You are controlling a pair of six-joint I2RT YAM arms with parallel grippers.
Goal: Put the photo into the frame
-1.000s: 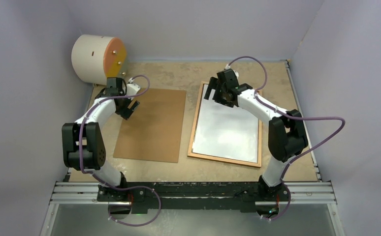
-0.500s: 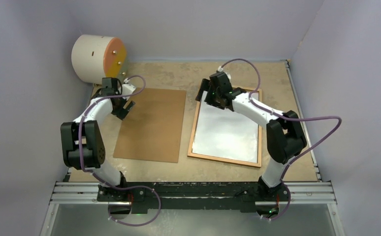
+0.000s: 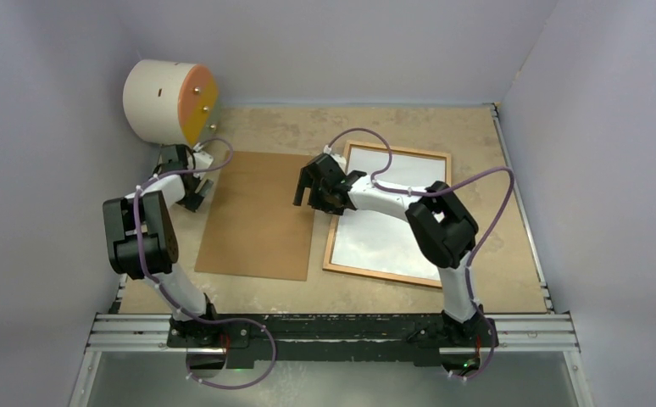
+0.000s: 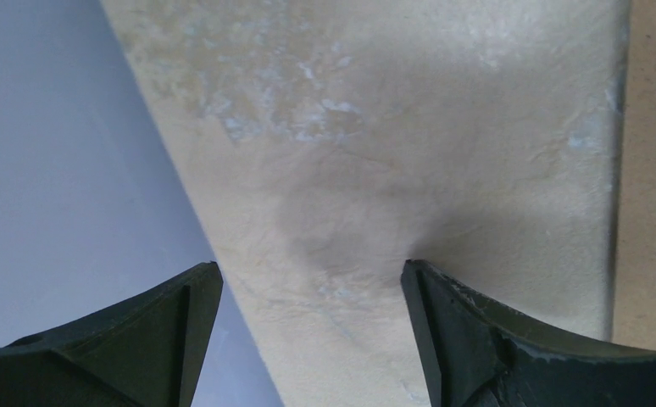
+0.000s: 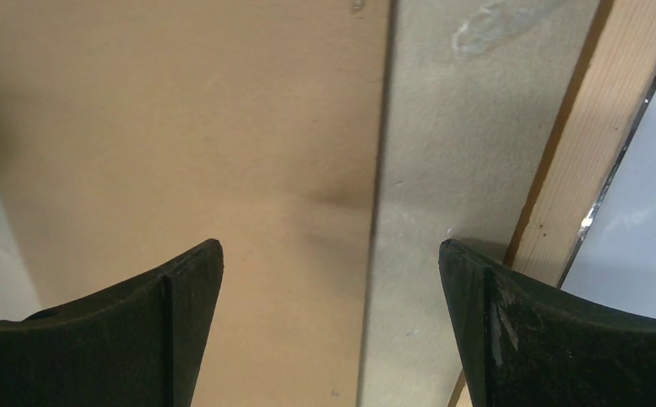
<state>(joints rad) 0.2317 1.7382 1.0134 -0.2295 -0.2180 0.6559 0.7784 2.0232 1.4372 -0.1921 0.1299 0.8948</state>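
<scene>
The right end effector (image 3: 308, 192) has swung left off the frame (image 3: 388, 276). It now hangs wide open and empty over the gap beside the brown board (image 3: 261, 216). The left end effector (image 3: 192, 200) has pulled back, open too. The frame lies flat on the surface. A pale sheet fills it, but I cannot tell if that is the photo. I think the board comes next.
</scene>
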